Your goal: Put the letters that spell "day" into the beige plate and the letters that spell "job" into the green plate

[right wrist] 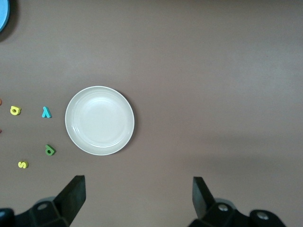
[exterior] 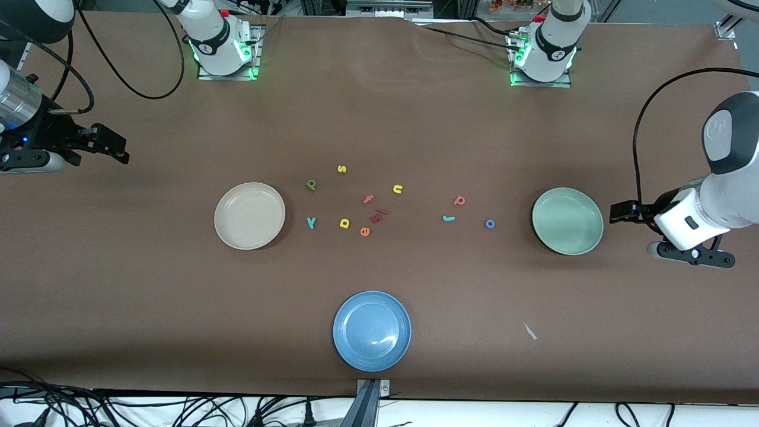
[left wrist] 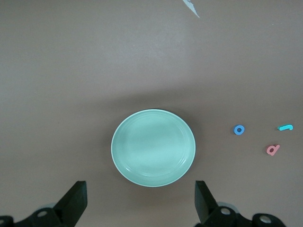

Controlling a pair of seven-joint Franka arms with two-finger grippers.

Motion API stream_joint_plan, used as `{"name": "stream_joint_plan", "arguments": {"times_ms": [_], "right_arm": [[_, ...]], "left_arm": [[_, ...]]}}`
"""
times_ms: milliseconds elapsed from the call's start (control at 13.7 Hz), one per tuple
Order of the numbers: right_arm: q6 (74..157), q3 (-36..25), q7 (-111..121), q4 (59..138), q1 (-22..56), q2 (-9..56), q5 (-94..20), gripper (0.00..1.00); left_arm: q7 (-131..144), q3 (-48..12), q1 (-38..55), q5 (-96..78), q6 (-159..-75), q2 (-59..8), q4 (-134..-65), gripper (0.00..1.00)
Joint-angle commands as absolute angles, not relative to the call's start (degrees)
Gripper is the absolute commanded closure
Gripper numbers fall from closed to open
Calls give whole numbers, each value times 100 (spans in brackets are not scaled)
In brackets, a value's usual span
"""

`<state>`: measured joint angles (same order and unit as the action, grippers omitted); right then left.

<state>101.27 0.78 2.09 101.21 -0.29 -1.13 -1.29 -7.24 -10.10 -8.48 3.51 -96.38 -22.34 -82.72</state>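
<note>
A: Brown paper covers the bench [exterior: 118, 284]; on it the beige plate [exterior: 249, 215] lies bare toward the right arm's end, the green plate [exterior: 567, 220] bare toward the left arm's end.

B: And the letters?

A: Seen from the front camera, the teal "y" [exterior: 311, 222] sits at three o'clock of the beige plate, just beside its rim, with the yellow "d" [exterior: 344, 223] next along and the dark green "a" [exterior: 311, 185] at about twelve o'clock of the "y". The blue "o" [exterior: 490, 223] lies near the green plate at its nine o'clock, the teal "j" [exterior: 449, 218] farther along and the red-pink "b" [exterior: 459, 201] at one o'clock of the "j".

B: Anything between the two groups?

A: A yellow "s" [exterior: 341, 169], a yellow "n" [exterior: 398, 189], a pink "f" [exterior: 369, 199] and an orange "e" [exterior: 364, 232], well apart from both plates. A blue plate [exterior: 372, 330] lies at the bench's near edge.

B: The claws?

A: The left claw [left wrist: 139, 201] hangs released just outside the green plate's rim; the right claw [right wrist: 137, 198], released too, hangs over bare bench well apart from the beige plate. Each plate has open bench around it.
</note>
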Motion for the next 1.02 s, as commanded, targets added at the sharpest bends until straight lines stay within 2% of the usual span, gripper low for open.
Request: {"name": "stream_joint_plan", "arguments": {"times_ms": [0, 948], "right_arm": [[10099, 158, 141, 10002, -97, -62, -97, 0], [10107, 158, 141, 10002, -97, -62, -97, 0]], "left_arm": [[-844, -976, -782, 202, -9571, -2189, -8227, 1], [-800, -976, -607, 211, -9589, -2206, -8235, 0]]}}
